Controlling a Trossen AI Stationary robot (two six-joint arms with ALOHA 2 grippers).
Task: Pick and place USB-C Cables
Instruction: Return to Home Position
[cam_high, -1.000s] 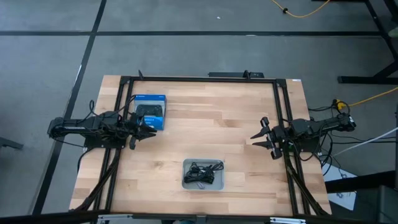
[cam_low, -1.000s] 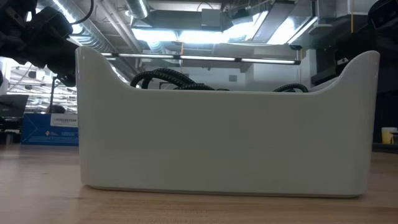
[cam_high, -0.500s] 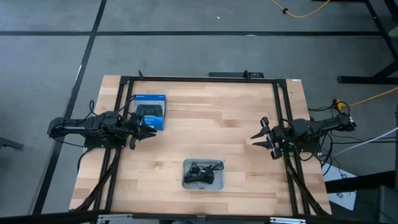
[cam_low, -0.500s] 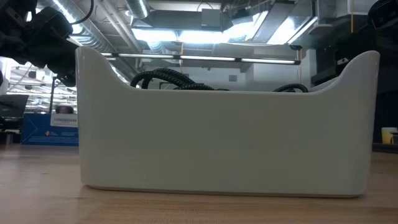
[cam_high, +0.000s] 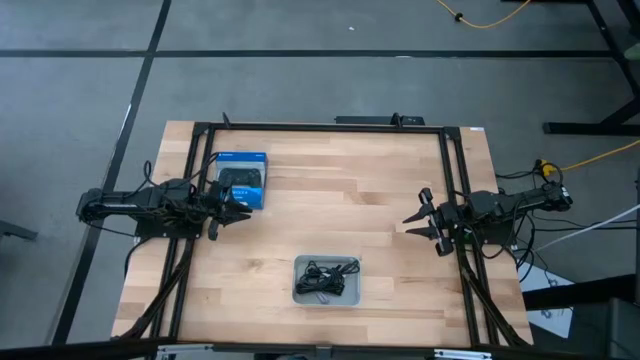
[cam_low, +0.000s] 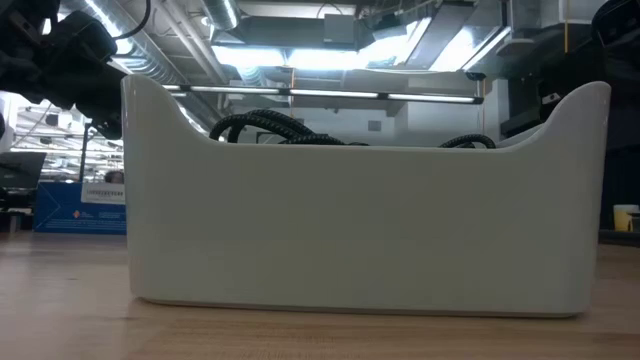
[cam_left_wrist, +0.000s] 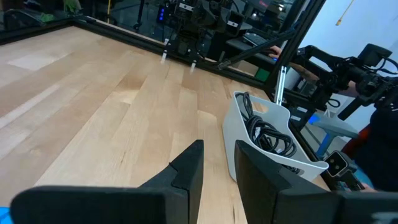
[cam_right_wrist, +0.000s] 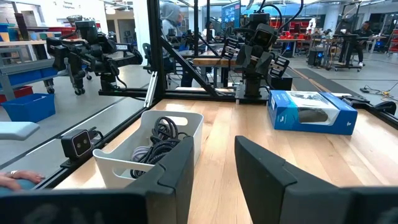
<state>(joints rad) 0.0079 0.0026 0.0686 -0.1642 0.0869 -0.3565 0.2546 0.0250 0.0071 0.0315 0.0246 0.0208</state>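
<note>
The USB-C cables (cam_high: 326, 272) lie bundled inside the grey tray (cam_high: 300, 294) near the table's near edge. Black loops (cam_low: 262, 124) rise above its rim in the low view. In the right wrist view a pale bundle (cam_right_wrist: 144, 153) lies under the black ones (cam_right_wrist: 163, 129). My left gripper (cam_high: 236, 212) hovers open at the table's left side, beside the blue box, well apart from the tray (cam_left_wrist: 244, 144). My right gripper (cam_high: 416, 222) hovers open at the right side, also far from the tray (cam_right_wrist: 122, 168).
A blue game-controller box (cam_high: 241, 178) lies flat near the far-left corner, just beyond my left gripper, and shows as box (cam_right_wrist: 311, 112) in the right wrist view. A black frame (cam_high: 320, 127) borders the tabletop. Bare wood lies between both grippers and the tray.
</note>
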